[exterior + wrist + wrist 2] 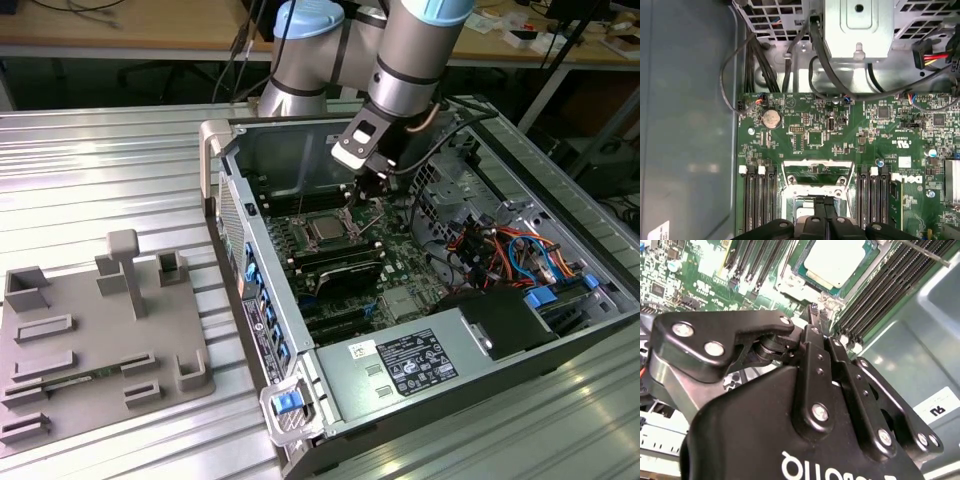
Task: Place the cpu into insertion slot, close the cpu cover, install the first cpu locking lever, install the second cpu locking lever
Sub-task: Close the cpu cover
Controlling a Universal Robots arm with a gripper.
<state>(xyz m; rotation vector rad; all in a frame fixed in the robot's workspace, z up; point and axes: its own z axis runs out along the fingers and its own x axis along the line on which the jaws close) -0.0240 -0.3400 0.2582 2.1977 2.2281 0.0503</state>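
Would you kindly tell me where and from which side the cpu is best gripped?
Grip the cpu by two opposite edges of its raised metal top, coming straight down from above: it lies flat in the insertion slot, whose metal rim surrounds it, so probably only that top is reachable.

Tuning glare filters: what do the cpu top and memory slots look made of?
The cpu: metal lid, dull silver-grey, matte, judging by its soft even sheen. The memory slots: probably moulded plastic, black, slightly glossy, with white end latches.
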